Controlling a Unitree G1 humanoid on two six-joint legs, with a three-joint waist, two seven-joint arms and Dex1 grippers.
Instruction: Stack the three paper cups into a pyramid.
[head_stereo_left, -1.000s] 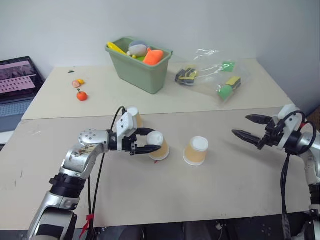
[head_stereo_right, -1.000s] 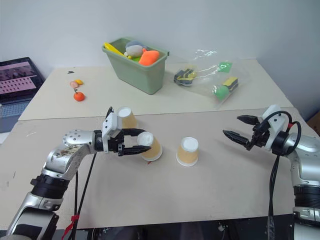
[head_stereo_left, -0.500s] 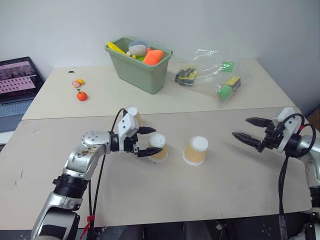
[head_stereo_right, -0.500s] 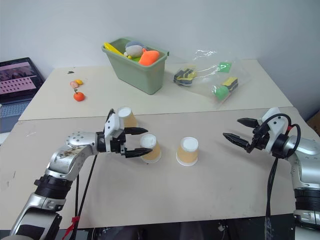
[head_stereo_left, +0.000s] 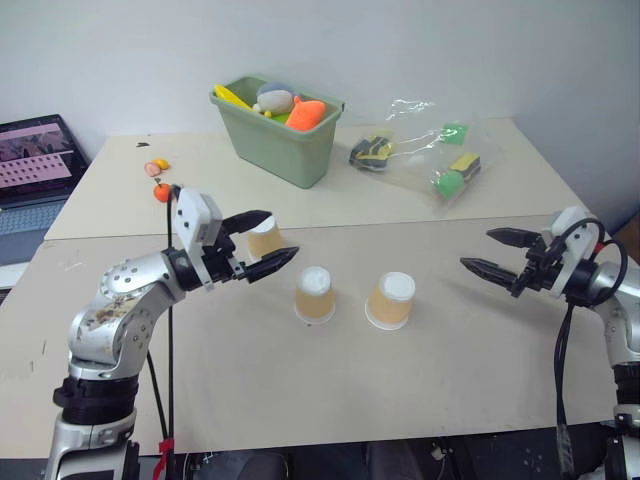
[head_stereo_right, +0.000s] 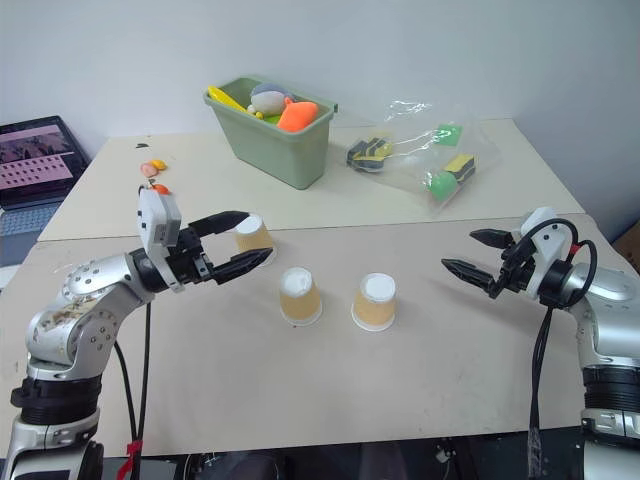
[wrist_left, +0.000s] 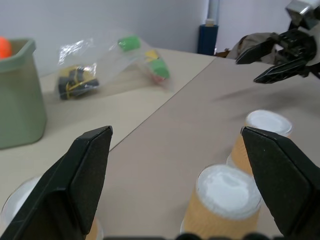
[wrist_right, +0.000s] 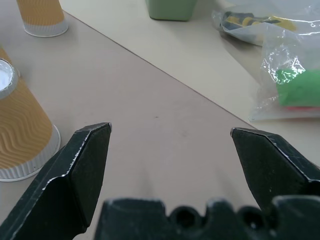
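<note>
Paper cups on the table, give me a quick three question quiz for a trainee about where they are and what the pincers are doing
1. True or false: one paper cup already sits on top of two others.
2. How many paper cups stand upside down on the table?
A. one
B. two
C. three
3. Fill in: the left pincer is ____ and holds nothing.

Key
1. False. The middle cup and the right cup stand side by side with a gap, and the far cup stands apart behind the left pincer.
2. C. All three show their white bases upward.
3. Open. The right pincer is open too, off to the right of the cups.
</note>
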